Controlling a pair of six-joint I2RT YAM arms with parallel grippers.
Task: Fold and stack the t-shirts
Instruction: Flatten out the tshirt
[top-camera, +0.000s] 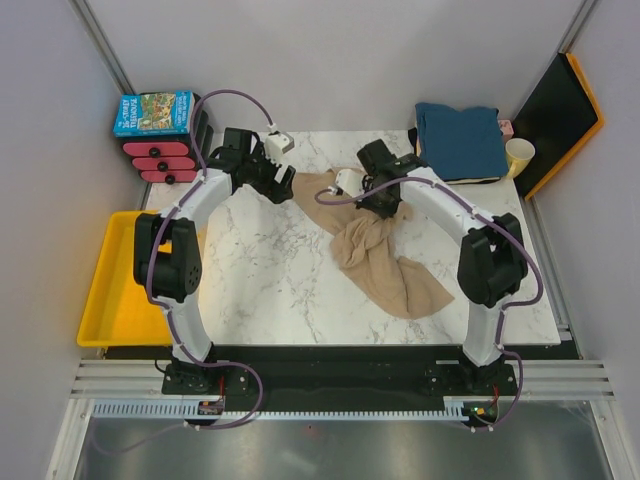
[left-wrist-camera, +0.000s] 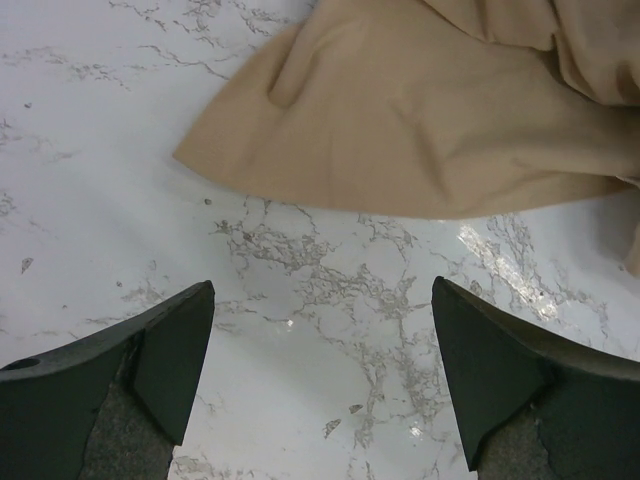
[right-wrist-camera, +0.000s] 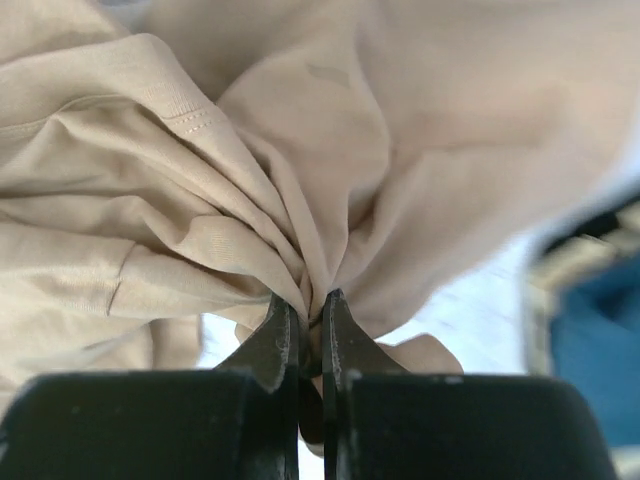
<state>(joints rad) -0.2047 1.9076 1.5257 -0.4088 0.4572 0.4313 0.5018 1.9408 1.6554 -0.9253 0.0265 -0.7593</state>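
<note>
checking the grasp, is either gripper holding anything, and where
The right gripper pinches a bunched fold of the tan t-shirt; the left gripper is open and empty.

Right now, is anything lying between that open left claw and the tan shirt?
Nothing visible. Only bare marble table lies between the open left gripper and the tan t-shirt, whose near edge faces it. The right gripper is shut on a bunch of the same shirt.

- tan t-shirt (top-camera: 390, 262): soft matt cloth, creased, stitched hem.
- table (top-camera: 270, 265): glossy white marble-look top, grey-veined.
- tray (top-camera: 105, 300) left of the table: smooth yellow plastic.
- teal t-shirt (top-camera: 460, 140) at the table's far-right corner: matt cloth.
</note>
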